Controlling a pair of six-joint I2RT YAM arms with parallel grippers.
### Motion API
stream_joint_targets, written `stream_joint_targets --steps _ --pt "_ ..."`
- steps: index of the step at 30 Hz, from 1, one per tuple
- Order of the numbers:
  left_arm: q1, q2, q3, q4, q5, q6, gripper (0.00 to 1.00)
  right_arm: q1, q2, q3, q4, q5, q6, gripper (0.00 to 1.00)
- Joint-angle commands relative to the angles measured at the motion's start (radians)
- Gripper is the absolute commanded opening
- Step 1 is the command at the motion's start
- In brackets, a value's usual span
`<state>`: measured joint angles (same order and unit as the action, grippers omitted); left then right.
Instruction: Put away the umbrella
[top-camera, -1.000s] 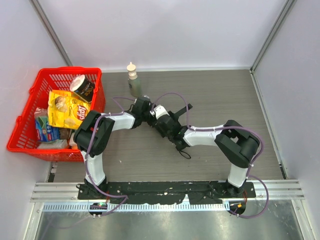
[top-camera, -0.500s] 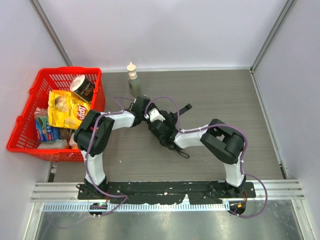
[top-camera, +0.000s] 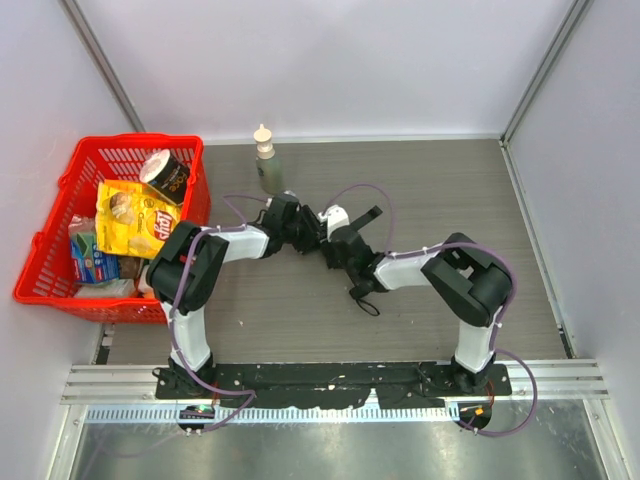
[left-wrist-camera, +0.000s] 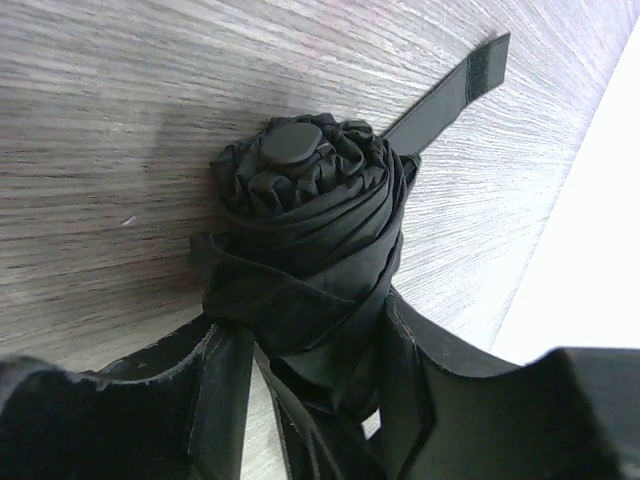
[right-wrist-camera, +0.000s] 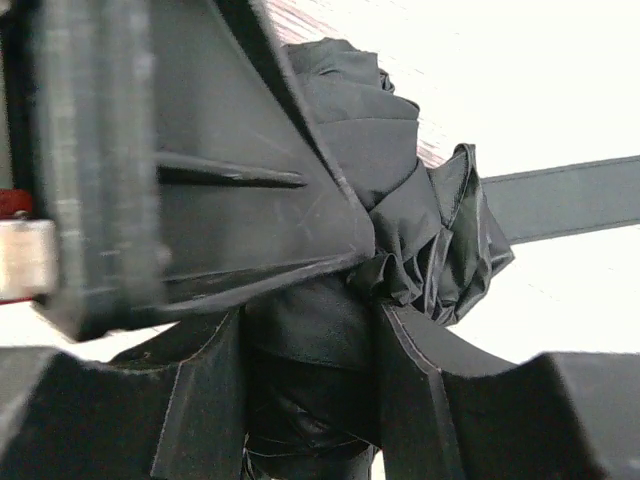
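The umbrella (left-wrist-camera: 305, 250) is folded into a tight black bundle of dark fabric, with its round end cap (left-wrist-camera: 290, 145) toward the left wrist camera. Its closing strap (left-wrist-camera: 448, 92) trails over the wooden table. In the top view the umbrella (top-camera: 316, 238) lies mid-table between both grippers, with the strap (top-camera: 368, 216) to the right and a thin loop (top-camera: 366, 302) nearer me. My left gripper (left-wrist-camera: 312, 385) is shut on the bundle. My right gripper (right-wrist-camera: 310, 380) is shut on the umbrella's thick black end, beside the left gripper's finger (right-wrist-camera: 220, 180). The gathered fabric (right-wrist-camera: 430, 235) bulges past it.
A red basket (top-camera: 62, 188) with a yellow bag, a can and other packets stands at the left. A small bottle (top-camera: 266, 158) stands near the back wall, just behind the left gripper (top-camera: 298, 226). White walls close in the table on three sides.
The right arm swung left and toward me, then back away. Its gripper now sits a little farther back on the umbrella. The left arm has hardly moved.
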<state>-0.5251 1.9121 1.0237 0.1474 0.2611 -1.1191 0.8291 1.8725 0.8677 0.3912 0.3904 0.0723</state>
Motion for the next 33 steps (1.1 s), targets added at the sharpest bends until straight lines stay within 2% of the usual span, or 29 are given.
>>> stream_joint_targets --steps 1,2,4,9,12,20,24,29,33 --pt "-0.007 -0.019 -0.076 -0.085 0.018 0.038 0.53 -0.151 0.108 -0.119 -0.011 -0.476 0.245 0.01" --pt "-0.004 -0.025 -0.079 -0.072 0.017 0.044 0.66 -0.168 0.12 -0.134 0.029 -0.563 0.262 0.01" --pt "-0.001 -0.038 -0.08 -0.069 0.014 0.056 0.81 -0.225 0.145 -0.163 0.104 -0.682 0.326 0.01" --pt "0.008 -0.051 -0.073 -0.103 -0.008 0.09 0.88 -0.329 0.207 -0.225 0.303 -0.898 0.501 0.01" --pt "0.007 -0.041 -0.068 -0.1 0.0 0.093 0.88 -0.357 0.238 -0.225 0.368 -0.949 0.549 0.01" --pt "0.008 0.019 -0.007 -0.108 0.03 0.108 0.91 -0.387 0.283 -0.203 0.371 -1.006 0.581 0.01" --pt "0.007 0.047 0.006 -0.117 0.017 0.114 0.89 -0.39 0.306 -0.177 0.359 -1.035 0.592 0.01" --pt "0.008 0.079 0.041 -0.144 -0.022 0.157 0.83 -0.395 0.335 -0.128 0.321 -1.094 0.592 0.01" --pt "0.007 0.1 0.058 -0.192 -0.048 0.188 0.67 -0.4 0.333 -0.101 0.279 -1.118 0.58 0.01"
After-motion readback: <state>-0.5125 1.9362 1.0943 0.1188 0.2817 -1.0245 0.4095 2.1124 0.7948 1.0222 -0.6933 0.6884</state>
